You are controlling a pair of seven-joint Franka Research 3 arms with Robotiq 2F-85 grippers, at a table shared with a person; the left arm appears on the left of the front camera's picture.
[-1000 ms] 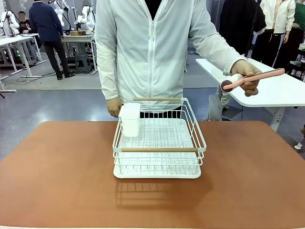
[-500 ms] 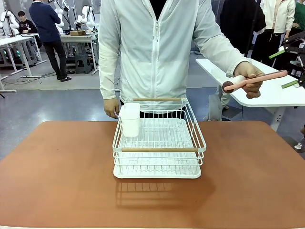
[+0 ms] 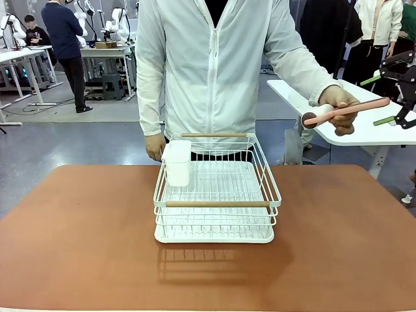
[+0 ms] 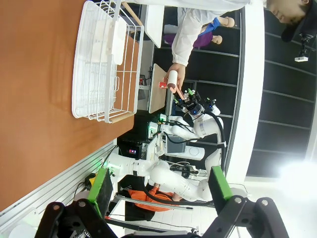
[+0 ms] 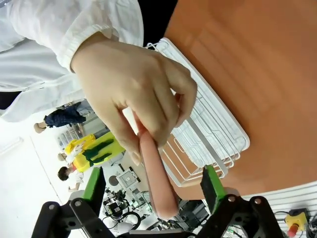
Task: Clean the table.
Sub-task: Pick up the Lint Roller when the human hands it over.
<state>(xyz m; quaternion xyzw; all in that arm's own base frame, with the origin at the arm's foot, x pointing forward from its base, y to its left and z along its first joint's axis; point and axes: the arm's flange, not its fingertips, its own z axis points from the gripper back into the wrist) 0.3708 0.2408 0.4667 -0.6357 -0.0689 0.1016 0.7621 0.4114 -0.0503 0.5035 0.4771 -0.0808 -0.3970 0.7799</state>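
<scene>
Handover of the pink-handled tool (image 3: 367, 104) is judged the step in hand: the right gripper (image 3: 379, 101), at 3 o'clock in the front view with jaws spread wide and nothing held, is best closed squarely on the handle's free end, clear of the person's hand (image 3: 338, 97), before any pull is made. The table (image 3: 78, 247) is spread across the lower front view, the white rack (image 3: 218, 195) at its centre. The handle is shown lying between the green pads (image 5: 94, 191) in the right wrist view, which the front view leaves unclear; the left gripper (image 4: 159, 184), open and empty, is recorded in the left wrist view.
</scene>
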